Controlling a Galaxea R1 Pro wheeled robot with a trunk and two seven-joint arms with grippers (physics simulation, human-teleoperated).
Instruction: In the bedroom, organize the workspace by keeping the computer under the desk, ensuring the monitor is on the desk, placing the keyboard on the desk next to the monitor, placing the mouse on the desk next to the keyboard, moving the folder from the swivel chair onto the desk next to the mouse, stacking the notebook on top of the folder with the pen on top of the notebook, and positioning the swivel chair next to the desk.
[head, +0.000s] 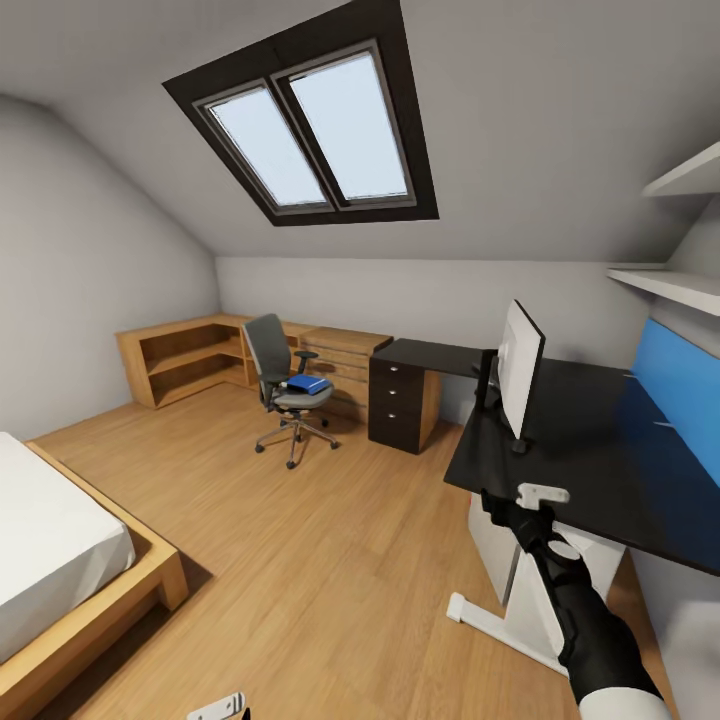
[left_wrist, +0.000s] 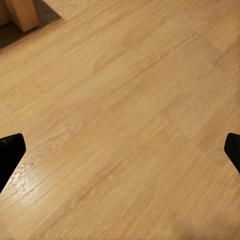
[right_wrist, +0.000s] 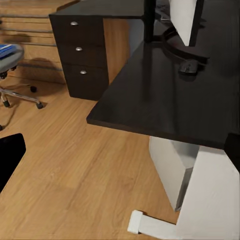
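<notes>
Head view: monitor (head: 521, 367) stands on desk (head: 590, 440); folder (head: 307, 384) lies on swivel chair (head: 283, 385), well apart from it, unmoved. Right gripper (head: 541, 494) empty. Left wrist view: left fingers (left_wrist: 9, 152) spread wide over floor (left_wrist: 125, 120). Right wrist view: mouse (right_wrist: 188, 67) by monitor base, computer (right_wrist: 172, 165) under desk, claw wide.

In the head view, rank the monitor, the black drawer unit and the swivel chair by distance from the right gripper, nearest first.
1. The monitor, standing on the desk just beyond the right gripper.
2. The drawer unit, farther back, at the desk's far end.
3. The swivel chair, farthest, out on the floor past the drawers, with the folder on its seat.
</notes>
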